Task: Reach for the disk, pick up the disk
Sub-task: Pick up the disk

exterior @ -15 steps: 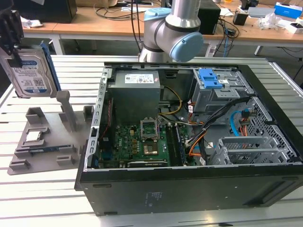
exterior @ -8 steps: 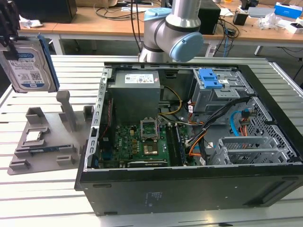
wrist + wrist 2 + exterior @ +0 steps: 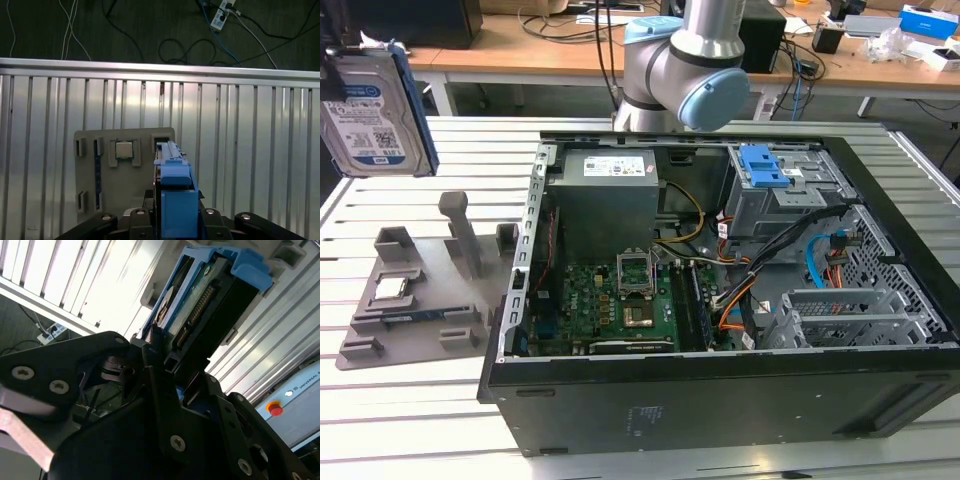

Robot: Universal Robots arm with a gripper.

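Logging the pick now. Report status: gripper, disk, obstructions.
Gripper shut on disk. Disk held on edge in the air above the slatted table. Grey holder with chip lies below, not touching.

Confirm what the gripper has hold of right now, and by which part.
The gripper is shut on the disk, clamping the end nearest the wrist across its thickness. The rest of the disk juts out free beyond the gripper.
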